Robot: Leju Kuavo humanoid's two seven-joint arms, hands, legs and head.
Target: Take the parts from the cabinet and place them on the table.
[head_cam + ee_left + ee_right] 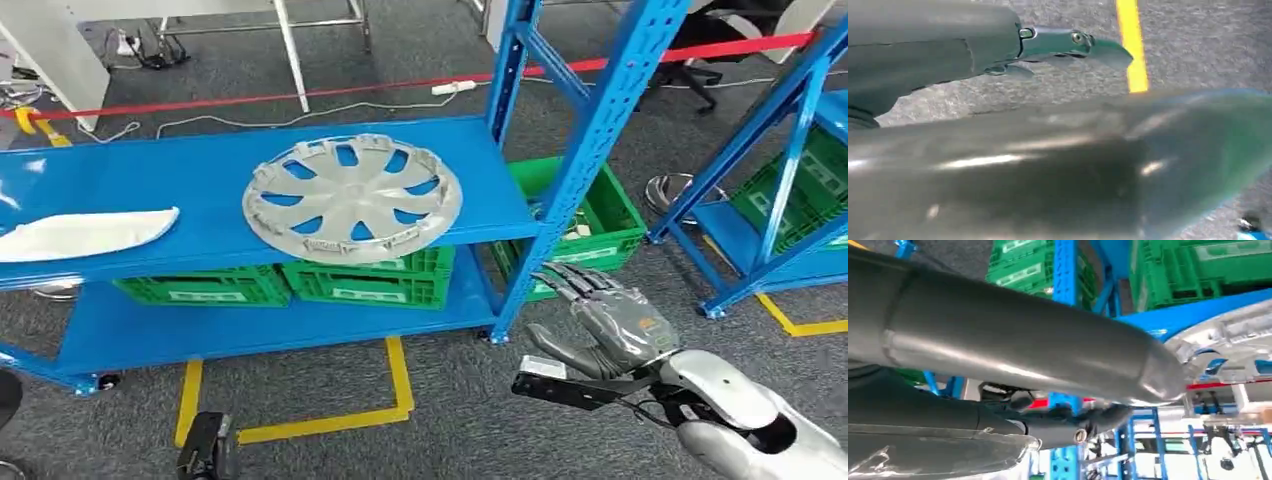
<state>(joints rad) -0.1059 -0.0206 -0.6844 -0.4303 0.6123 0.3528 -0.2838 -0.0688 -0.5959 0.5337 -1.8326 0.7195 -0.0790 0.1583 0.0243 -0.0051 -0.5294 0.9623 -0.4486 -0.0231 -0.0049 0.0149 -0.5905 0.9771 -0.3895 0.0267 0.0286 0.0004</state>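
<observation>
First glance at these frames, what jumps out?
The silver hubcap lies flat on the top shelf of the blue rack, near its right front post, with a white curved part at the shelf's left end. The right robot hand is raised with fingers spread, empty, off the rack's front right corner. Green crates sit on the lower shelf beneath.
</observation>
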